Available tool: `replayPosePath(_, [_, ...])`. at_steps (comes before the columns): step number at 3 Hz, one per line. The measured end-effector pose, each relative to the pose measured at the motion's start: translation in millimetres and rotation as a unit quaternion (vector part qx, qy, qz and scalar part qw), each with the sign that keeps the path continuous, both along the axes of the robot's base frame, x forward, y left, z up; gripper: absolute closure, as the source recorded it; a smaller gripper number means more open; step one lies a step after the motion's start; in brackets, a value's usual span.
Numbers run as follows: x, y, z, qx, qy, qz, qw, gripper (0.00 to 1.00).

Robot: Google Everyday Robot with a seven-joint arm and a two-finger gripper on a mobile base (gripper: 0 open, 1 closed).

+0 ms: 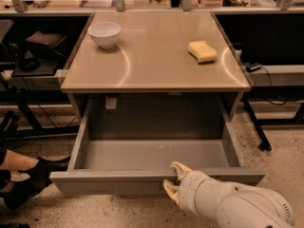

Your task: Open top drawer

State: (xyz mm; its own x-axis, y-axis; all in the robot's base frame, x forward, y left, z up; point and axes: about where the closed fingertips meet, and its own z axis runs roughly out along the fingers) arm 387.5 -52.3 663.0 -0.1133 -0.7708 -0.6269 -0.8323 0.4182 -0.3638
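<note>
The top drawer (118, 177) is pulled far out from under the beige table top; its shallow grey tray (142, 153) shows, with small pale scratches right of centre. My gripper (174, 178) is at the drawer's front edge, right of centre, on a white arm that comes in from the lower right. One fingertip (179, 167) is over the top of the front panel and the other (170, 189) is on its outer face, so the fingers straddle the panel.
A white bowl (104, 33) and a yellow sponge (202, 51) sit on the table top (152, 65). A person's shoe and leg (28, 172) lie on the floor at the left of the drawer. Dark shelving stands on both sides.
</note>
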Motion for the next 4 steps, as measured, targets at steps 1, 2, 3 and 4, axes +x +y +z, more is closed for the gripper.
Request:
replayPosePath(1, [-1.9, 2.0, 2.6, -0.004, -0.005, 0.0, 1.0, 1.0])
replayPosePath(2, [-3.6, 4.1, 5.1, -0.007, -0.01, 0.001, 0.9999, 1.0])
replayPosePath(3, [-3.6, 4.1, 5.1, -0.007, -0.01, 0.001, 0.9999, 0.81])
replayPosePath(4, [-3.6, 4.1, 5.1, -0.007, -0.01, 0.001, 0.9999, 0.58])
